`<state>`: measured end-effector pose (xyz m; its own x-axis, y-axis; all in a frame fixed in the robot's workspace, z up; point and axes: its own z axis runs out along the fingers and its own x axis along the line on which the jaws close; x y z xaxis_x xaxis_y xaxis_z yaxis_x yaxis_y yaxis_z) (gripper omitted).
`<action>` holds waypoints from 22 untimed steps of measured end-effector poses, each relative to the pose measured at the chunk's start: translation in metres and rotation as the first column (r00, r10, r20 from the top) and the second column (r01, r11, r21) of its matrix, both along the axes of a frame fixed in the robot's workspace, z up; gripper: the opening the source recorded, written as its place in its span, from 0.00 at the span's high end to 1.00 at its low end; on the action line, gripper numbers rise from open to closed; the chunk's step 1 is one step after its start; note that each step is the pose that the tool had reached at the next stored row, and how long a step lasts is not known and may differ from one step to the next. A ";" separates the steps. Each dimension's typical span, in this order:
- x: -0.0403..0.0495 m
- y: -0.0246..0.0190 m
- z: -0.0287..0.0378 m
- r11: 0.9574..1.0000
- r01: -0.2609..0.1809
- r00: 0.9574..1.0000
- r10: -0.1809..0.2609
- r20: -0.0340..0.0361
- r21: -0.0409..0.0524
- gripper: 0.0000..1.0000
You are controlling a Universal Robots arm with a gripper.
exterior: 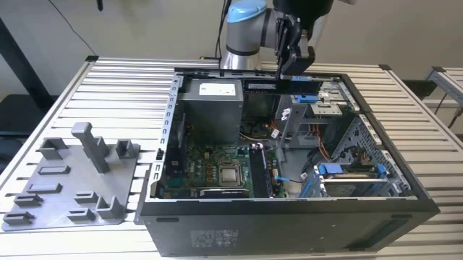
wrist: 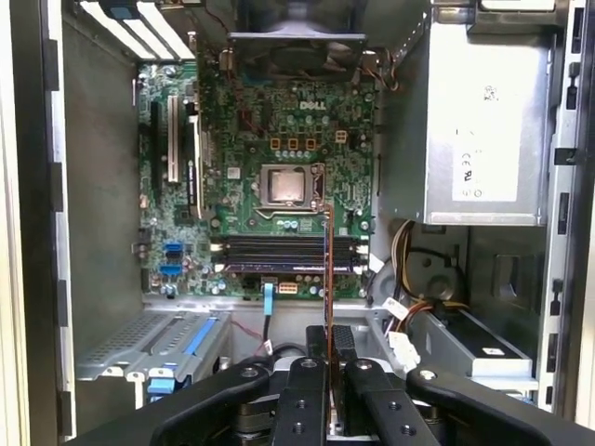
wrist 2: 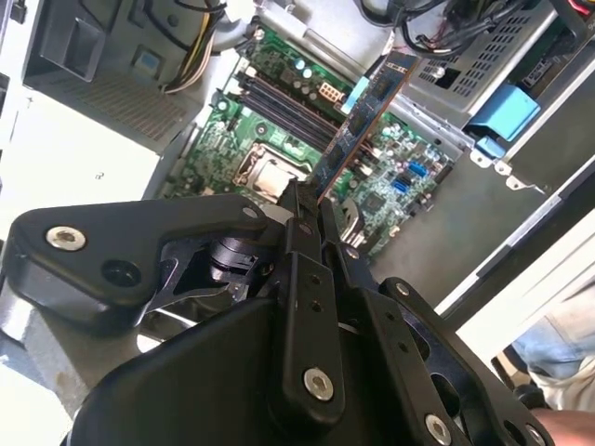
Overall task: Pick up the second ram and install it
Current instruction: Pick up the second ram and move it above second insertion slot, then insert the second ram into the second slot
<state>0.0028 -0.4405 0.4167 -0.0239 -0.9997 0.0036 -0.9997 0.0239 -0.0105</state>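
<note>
Black fingers [wrist 2: 299, 279] clamp the second ram [wrist 2: 367, 107], hiding its gripped end.

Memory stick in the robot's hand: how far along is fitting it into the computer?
Done: the pick-up. The hand grips the memory stick, holding it above the open computer case. Left: the stick is not yet seated in the memory slots.

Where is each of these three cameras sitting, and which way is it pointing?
Exterior view: off the arm, looking down on the open computer case; arm shows, its gripper holding the second ram.
First wrist view: on the wrist, facing straight down at the motherboard; fingers show.
Second wrist view: on the wrist, facing down at a slant; fingers show.
Shared: both wrist views show second ram and motherboard.
</note>
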 end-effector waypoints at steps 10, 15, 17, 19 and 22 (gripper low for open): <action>-0.0003 0.0000 0.0000 1.000 0.004 1.000 -0.004 0.000 0.000 0.86; -0.0003 0.0000 0.0000 1.000 0.005 1.000 -0.005 0.000 0.000 0.86; -0.0003 0.0000 0.0000 1.000 0.013 1.000 -0.013 0.000 0.000 0.86; -0.0003 0.0000 0.0000 1.000 0.023 1.000 -0.023 0.000 0.000 0.86; -0.0004 0.0000 -0.0001 0.999 0.037 0.999 -0.037 0.000 0.000 0.86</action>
<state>0.0025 -0.4405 0.4166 -0.0605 -0.9982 0.0040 -0.9981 0.0605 -0.0105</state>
